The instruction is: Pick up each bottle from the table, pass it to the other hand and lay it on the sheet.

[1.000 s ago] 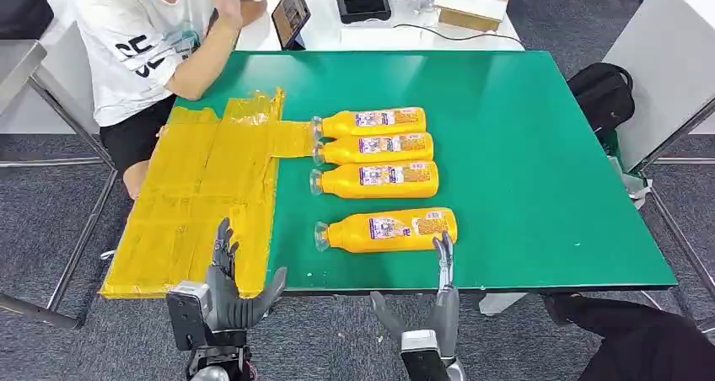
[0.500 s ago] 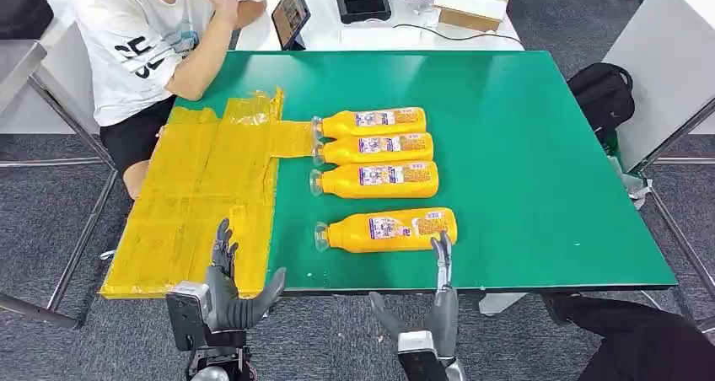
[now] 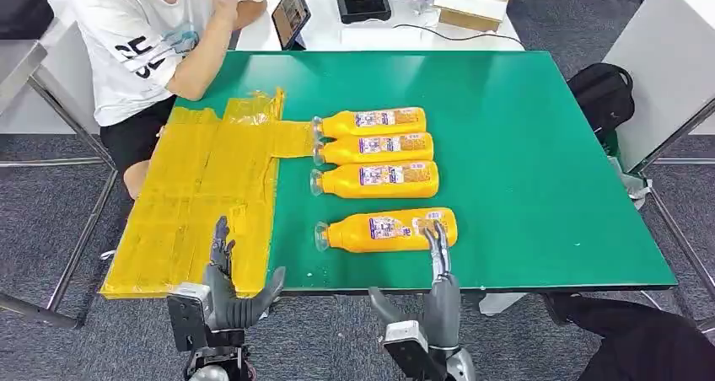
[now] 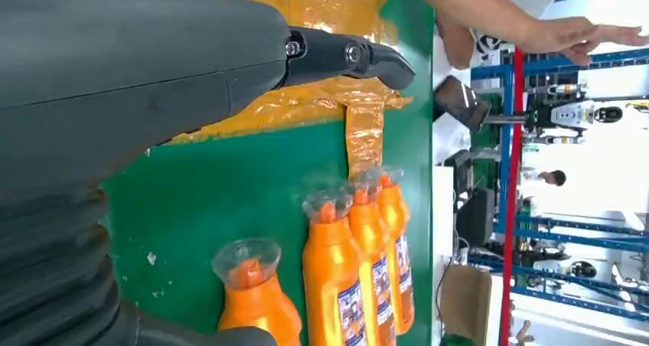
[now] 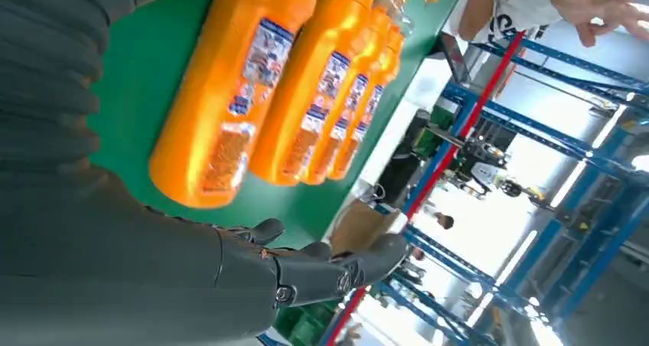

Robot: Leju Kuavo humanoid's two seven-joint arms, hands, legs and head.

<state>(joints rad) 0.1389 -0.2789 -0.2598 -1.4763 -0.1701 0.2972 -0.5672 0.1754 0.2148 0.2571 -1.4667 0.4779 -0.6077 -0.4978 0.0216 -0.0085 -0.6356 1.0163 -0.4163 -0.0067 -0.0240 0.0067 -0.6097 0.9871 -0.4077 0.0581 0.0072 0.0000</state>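
Observation:
Several orange bottles lie on their sides on the green table [image 3: 523, 145], caps toward the yellow sheet [image 3: 198, 195]. The nearest bottle [image 3: 388, 230] [image 5: 229, 93] [image 4: 252, 300] lies apart from the row of three [image 3: 375, 149] behind it. My right hand [image 3: 434, 292] reaches up over the table's front edge, open, its fingertips [image 3: 437, 238] at the near side of the nearest bottle's base end. My left hand [image 3: 223, 288] stands open at the front edge, its fingers over the sheet's near corner and nothing in it.
A person in a white shirt [image 3: 143, 44] sits at the far left corner, one arm raised above the table. A tablet [image 3: 291, 12], a black device [image 3: 362, 2] and a cardboard box [image 3: 474, 2] stand behind the table. A black backpack [image 3: 603, 94] lies at the right.
My right hand has moved up a little, keeping its fingertips at the nearest bottle. The left hand and the bottles have stayed put.

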